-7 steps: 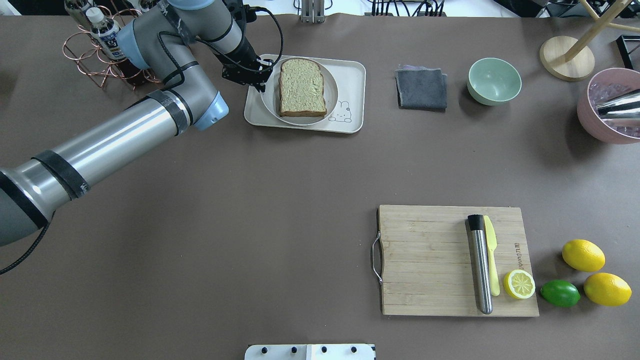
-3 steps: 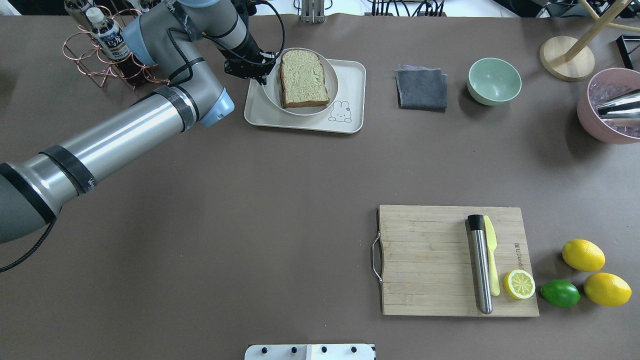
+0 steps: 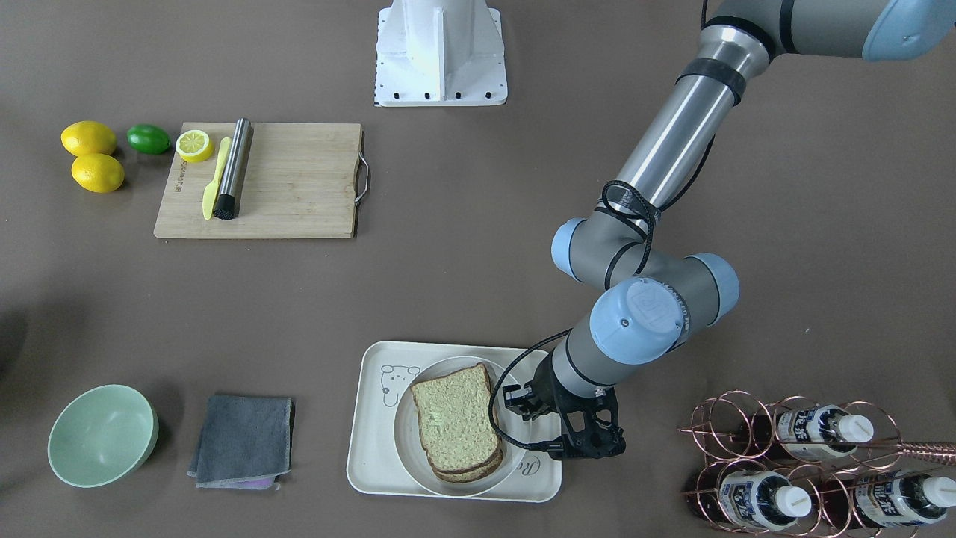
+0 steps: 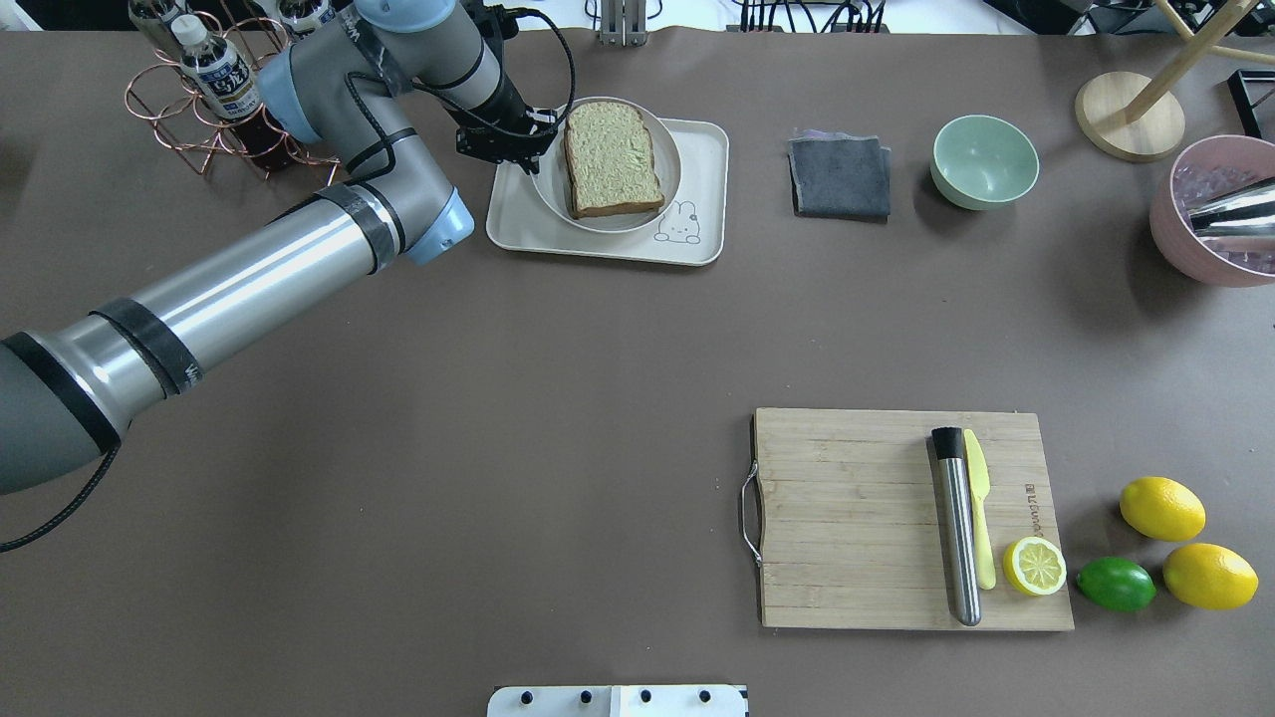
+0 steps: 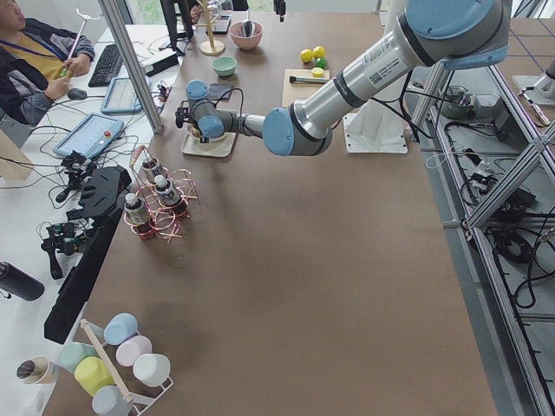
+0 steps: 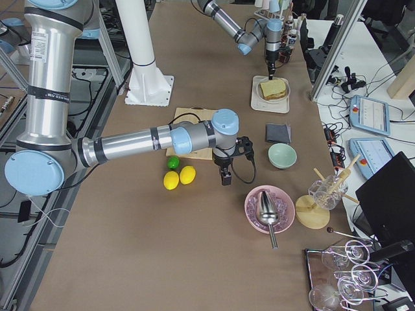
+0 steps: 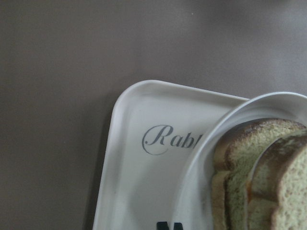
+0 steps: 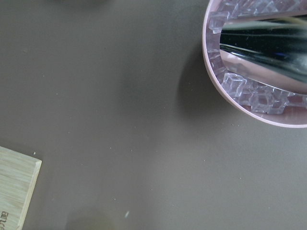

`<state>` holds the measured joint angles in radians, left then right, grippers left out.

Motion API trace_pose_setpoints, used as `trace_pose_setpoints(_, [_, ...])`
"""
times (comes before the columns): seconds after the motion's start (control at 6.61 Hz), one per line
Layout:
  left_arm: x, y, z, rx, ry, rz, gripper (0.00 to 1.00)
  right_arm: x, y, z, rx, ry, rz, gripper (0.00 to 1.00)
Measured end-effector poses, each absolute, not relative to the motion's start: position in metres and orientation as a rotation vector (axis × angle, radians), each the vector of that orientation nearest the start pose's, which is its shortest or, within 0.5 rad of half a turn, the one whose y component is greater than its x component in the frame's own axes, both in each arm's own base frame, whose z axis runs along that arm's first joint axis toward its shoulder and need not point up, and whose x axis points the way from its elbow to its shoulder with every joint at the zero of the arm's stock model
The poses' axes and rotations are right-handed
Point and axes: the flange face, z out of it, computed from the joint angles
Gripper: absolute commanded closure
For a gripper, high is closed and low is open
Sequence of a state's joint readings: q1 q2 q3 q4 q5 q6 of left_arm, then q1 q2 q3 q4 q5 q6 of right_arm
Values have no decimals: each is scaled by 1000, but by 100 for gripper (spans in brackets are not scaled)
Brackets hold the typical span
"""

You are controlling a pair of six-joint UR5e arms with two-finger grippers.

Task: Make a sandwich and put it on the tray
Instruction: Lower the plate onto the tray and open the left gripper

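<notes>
Quick count of the worktop [image 4: 498, 448]: one sandwich [image 4: 613, 159] made of two bread slices, on one plate [image 4: 673, 169], over one tray [image 4: 518, 224]. I can't tell if the plate sits flat on the tray. There's also one cutting board [image 4: 847, 518] carrying one metal cylinder [image 4: 958, 538], one yellow knife [image 4: 979, 518] and one half lemon [image 4: 1034, 566]. Beside the board are two whole lemons [image 4: 1161, 508] and one lime [image 4: 1116, 584]. Add one green bowl [image 4: 984, 161], one grey cloth [image 4: 840, 177], one pink bowl [image 4: 1185, 239] of ice, and a wire rack [image 3: 736, 418] with at least three labelled bottles [image 3: 821, 430].

Writing: the tray reads "Rab…" in script, with the rest under the plate. The board's stamp and the bottle labels are too small to read.

My left end effector [image 4: 523, 151] is pinched on the plate's rim — the sandwich lies just to its right, not touching it. My right end effector [image 6: 225, 179] hangs near the lemons — can't tell if it's open or closed.
</notes>
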<state>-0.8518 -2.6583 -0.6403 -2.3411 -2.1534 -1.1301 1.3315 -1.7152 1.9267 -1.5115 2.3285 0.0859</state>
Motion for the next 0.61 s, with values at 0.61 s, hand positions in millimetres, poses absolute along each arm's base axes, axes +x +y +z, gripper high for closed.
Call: trace_pose_setpoints(0.61, [520,-716,265,135,1064,-96,10,-42,-443,541,139,-785,-251,0])
